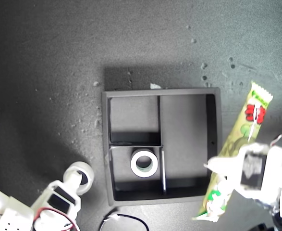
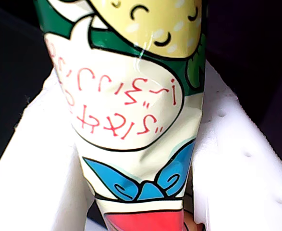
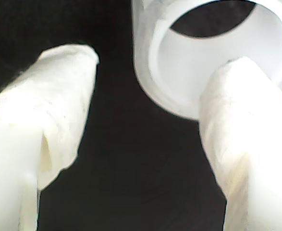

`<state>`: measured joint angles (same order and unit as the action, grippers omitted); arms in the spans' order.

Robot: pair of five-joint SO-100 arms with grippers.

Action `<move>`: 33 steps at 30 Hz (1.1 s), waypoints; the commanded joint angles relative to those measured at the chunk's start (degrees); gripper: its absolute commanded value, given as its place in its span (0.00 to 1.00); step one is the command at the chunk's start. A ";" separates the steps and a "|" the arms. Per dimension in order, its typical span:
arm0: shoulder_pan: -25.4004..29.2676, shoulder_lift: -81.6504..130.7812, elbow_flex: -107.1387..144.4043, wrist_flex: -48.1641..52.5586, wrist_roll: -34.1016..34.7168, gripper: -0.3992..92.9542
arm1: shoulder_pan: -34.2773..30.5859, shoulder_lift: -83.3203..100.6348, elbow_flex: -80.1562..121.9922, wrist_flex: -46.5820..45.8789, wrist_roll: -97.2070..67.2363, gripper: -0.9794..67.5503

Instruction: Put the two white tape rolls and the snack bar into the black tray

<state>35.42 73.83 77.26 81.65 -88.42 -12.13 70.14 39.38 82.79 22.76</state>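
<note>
White first pincer (image 2: 145, 192) clamped on snack bar (image 2: 126, 110); second pincer (image 3: 145, 110) agape, one fingertip inside tape roll (image 3: 189, 62).

Both arms are built of white printed plastic. Black motor blocks are set into my first gripper (image 1: 217, 168) and my second gripper (image 1: 80, 175); red and black cables are seen.

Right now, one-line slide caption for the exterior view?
One tape roll sits in the black tray; my first gripper clamps the snack bar, my second gripper reaches the other roll.
</note>
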 commanded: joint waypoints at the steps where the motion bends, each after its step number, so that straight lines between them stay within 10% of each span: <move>1: -1.14 -0.79 -3.87 0.35 -0.62 0.19 | -0.35 2.29 -0.79 -3.08 -3.78 0.00; 23: -0.70 -9.40 -4.22 -6.68 -3.96 0.00 | 1.41 -7.82 -6.50 -5.89 -7.38 0.00; 33: -6.42 9.49 -5.36 10.20 1.32 0.00 | 2.20 -17.58 -6.06 -8.79 -4.92 0.01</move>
<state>32.08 75.23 75.50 86.31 -90.53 -10.63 53.09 35.86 74.97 16.26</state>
